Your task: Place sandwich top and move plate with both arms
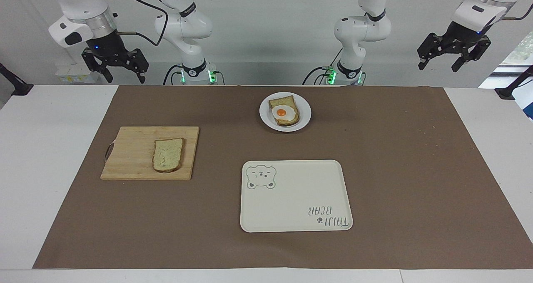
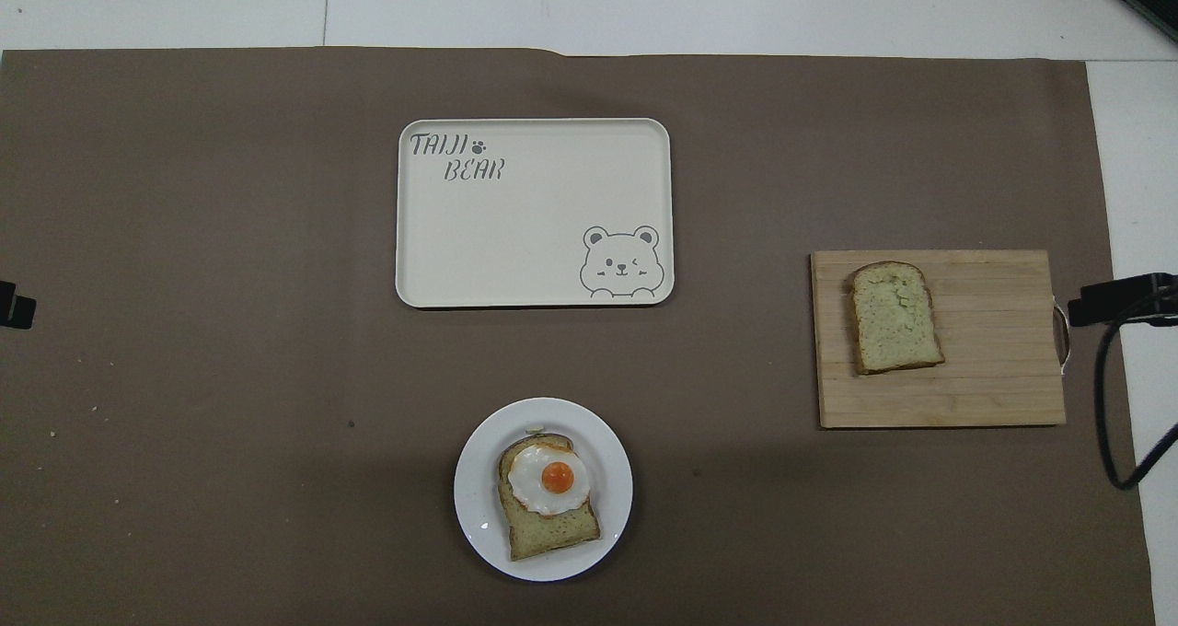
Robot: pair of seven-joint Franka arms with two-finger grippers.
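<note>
The sandwich top [image 1: 168,154] [image 2: 894,317], a plain pale bread slice with brown crust, lies flat on a wooden cutting board [image 1: 129,158] [image 2: 994,387] toward the right arm's end of the table. The small white plate [image 1: 305,112] [image 2: 479,506] sits close to the robots and carries a toast slice with a fried egg [image 1: 284,112] [image 2: 549,495]. My right gripper [image 1: 115,68] hangs open, high above the table's edge near its own end. My left gripper [image 1: 453,55] hangs open, high at the other end. Neither touches anything, and both arms wait.
A cream rectangular tray [image 1: 295,208] [image 2: 534,258] with a bear drawing lies on the brown mat [image 1: 395,170], farther from the robots than the plate. A black cable and clamp [image 2: 1118,299] sit beside the cutting board's handle end. White table borders the mat.
</note>
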